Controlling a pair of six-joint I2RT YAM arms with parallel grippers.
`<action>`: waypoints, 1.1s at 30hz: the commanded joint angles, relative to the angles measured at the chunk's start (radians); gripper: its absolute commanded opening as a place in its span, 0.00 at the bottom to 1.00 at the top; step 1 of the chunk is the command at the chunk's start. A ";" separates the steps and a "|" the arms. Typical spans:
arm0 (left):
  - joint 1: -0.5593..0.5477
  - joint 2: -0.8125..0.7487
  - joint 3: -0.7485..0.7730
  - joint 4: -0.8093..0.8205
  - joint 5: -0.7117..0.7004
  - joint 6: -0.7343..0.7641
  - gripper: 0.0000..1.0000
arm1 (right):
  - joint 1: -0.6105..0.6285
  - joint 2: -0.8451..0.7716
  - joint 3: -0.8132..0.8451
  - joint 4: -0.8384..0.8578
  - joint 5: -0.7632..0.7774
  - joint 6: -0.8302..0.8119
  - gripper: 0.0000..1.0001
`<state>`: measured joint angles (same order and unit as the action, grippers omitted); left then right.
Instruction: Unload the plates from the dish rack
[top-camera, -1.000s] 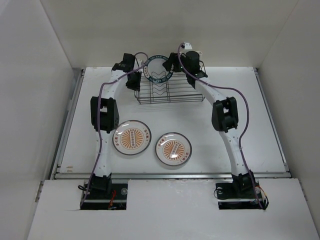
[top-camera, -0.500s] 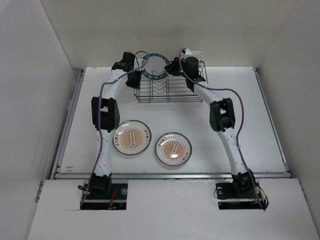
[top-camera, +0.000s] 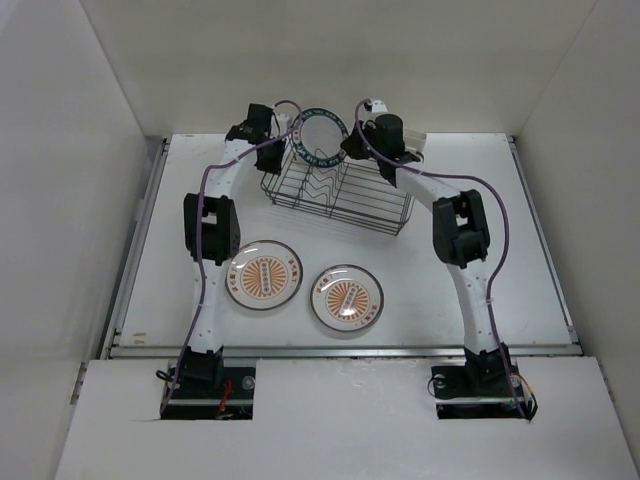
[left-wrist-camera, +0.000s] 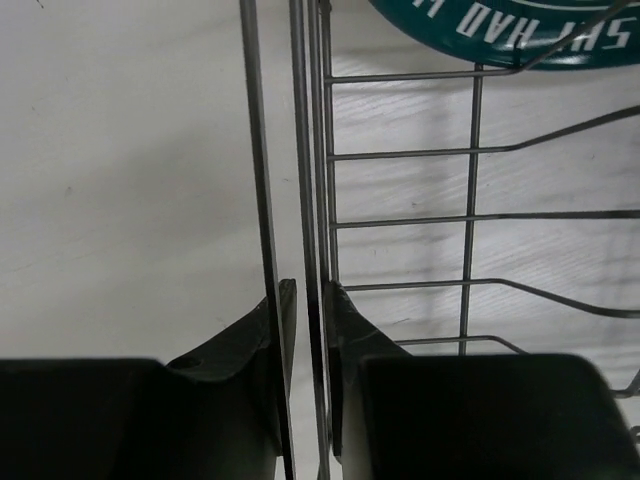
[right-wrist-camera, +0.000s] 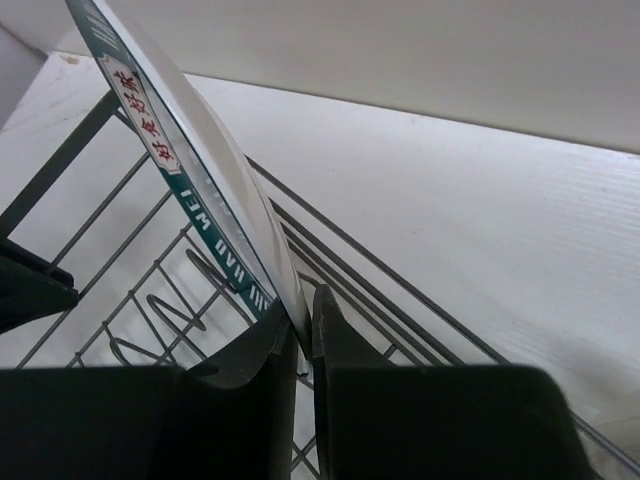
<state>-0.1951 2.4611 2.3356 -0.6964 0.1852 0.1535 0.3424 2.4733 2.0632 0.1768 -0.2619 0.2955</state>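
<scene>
The dish rack (top-camera: 340, 195) lies skewed at the back of the table. One plate with a teal band (top-camera: 320, 135) stands upright at the rack's back edge, a little left of centre. My right gripper (top-camera: 352, 147) is shut on that plate's right rim. In the right wrist view the jaws (right-wrist-camera: 303, 305) pinch the thin edge of the teal-banded plate (right-wrist-camera: 190, 170). My left gripper (top-camera: 270, 157) is shut on the rack's left side; its fingers (left-wrist-camera: 310, 290) clamp an upright rim wire of the rack (left-wrist-camera: 470, 200). Two orange-centred plates (top-camera: 263, 275) (top-camera: 347, 296) lie flat on the table.
White walls close in the table on the left, back and right. Both arms arch up from their bases (top-camera: 205, 375) (top-camera: 480, 380) at the near edge, and the two flat plates lie between them.
My right gripper has shut on the teal-banded plate's rim. The plate still stands in the rack. The rack has swung, its right end coming toward the front. The left gripper stays clamped on the rack.
</scene>
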 joint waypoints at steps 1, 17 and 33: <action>-0.001 -0.057 -0.042 0.040 -0.107 -0.005 0.00 | 0.012 -0.191 0.018 0.089 0.097 0.056 0.00; 0.068 -0.172 -0.220 0.040 -0.069 -0.454 0.00 | 0.012 -0.370 0.060 -0.115 0.072 0.033 0.00; 0.082 -0.272 -0.346 0.100 -0.062 -0.577 0.00 | 0.012 -1.042 -0.832 -0.603 -0.571 0.083 0.00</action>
<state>-0.1368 2.2429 1.9598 -0.5724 0.1703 -0.3504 0.3546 1.5101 1.3640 -0.3389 -0.7250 0.3489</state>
